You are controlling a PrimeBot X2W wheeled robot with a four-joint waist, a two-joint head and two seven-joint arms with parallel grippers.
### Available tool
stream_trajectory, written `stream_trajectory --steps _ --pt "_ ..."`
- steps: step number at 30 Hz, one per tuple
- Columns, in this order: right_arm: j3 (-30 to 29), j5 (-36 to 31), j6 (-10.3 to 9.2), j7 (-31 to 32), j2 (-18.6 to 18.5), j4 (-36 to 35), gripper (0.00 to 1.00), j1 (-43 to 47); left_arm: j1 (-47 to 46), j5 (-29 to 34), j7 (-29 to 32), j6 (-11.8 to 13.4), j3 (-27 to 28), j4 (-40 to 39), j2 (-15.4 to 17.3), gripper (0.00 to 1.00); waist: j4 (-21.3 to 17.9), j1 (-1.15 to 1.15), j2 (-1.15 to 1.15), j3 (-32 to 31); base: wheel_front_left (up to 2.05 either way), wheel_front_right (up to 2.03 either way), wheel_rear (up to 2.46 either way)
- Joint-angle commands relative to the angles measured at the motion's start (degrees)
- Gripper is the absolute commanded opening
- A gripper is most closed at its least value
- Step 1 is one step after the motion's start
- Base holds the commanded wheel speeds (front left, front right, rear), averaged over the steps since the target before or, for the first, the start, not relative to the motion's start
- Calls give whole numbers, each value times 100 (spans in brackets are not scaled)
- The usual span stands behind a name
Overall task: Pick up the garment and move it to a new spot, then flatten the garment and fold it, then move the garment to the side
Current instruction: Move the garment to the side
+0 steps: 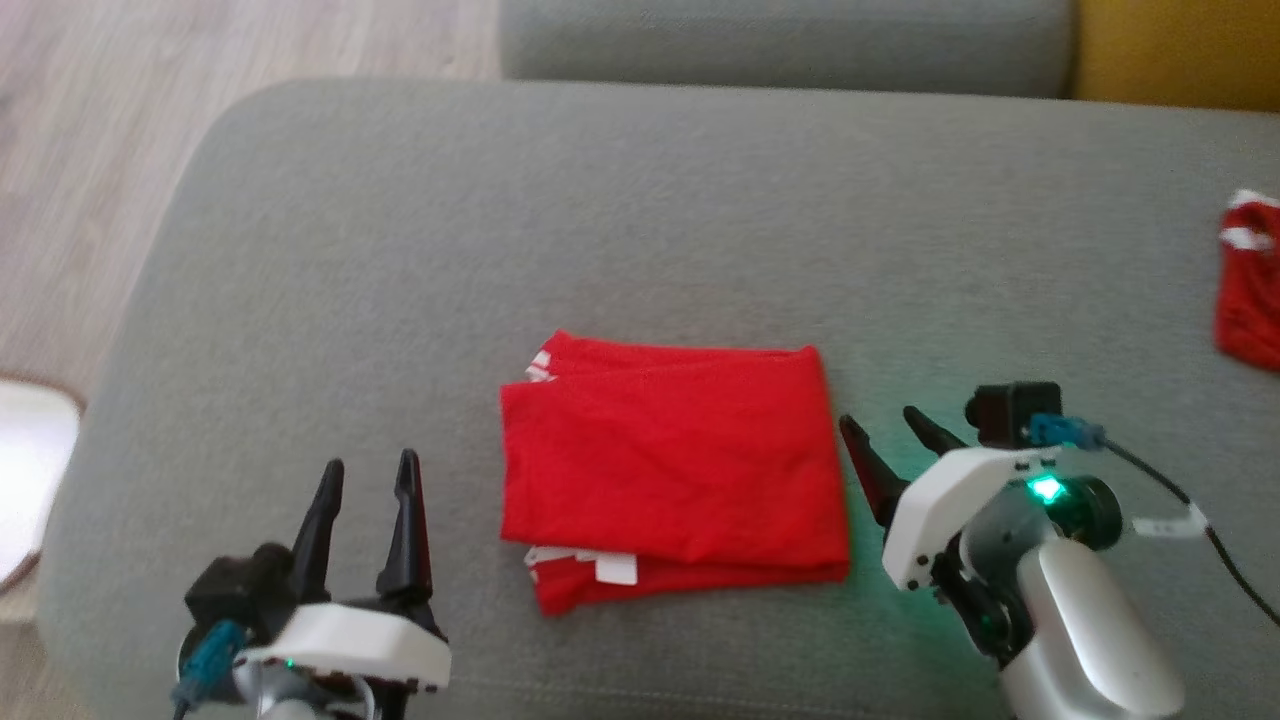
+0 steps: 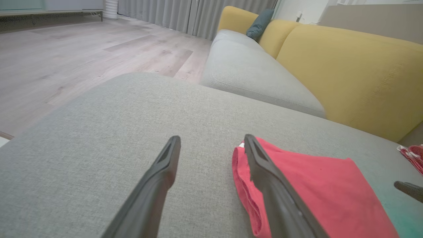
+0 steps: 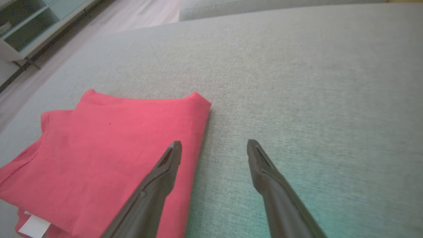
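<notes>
Folded red garment (image 1: 670, 465) lies flat on the grey sofa cushion (image 1: 640, 220), between the two pincers. The right pincer (image 1: 882, 420) stands just beside the garment's right edge; the left pincer (image 1: 368, 475) sits apart from the left edge, nearer the robot. Both pincers gape wide and hold nothing. The fold's longer side runs left to right, so the right arm appears the nearer for the sideways move.
</notes>
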Motion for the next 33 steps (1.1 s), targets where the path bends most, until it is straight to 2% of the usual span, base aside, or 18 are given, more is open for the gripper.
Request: stream_trajectory --steps 1,12,13,15,16,25,33 --pt "169 75 37 114 -11 -119 100 -339 -316 -15 -70 -37 154 -197 -31 100 247 0 0 223 0 0 0" --pt "434 471 37 669 -121 538 99 -774 -463 -128 -70 55 46 -235 -38 100 660 0 0 511 0 0 0" --pt "462 505 37 678 -138 568 66 -797 -465 -131 -70 65 43 -243 -38 100 666 0 0 519 0 0 0" --pt "513 561 37 681 -171 609 6 -844 -472 -134 -70 81 51 -255 -38 100 659 0 0 532 0 0 0" --pt "526 584 37 656 -189 613 0 -871 -474 -133 -70 91 58 -264 -38 100 639 0 0 536 0 0 0" --pt "424 516 37 254 -397 511 0 -1132 -539 30 -70 62 122 -358 -38 100 163 0 0 604 0 0 0" --pt "19 223 37 59 -683 143 0 -1449 -722 209 -70 -50 110 -476 -39 100 -865 0 0 955 0 0 0"
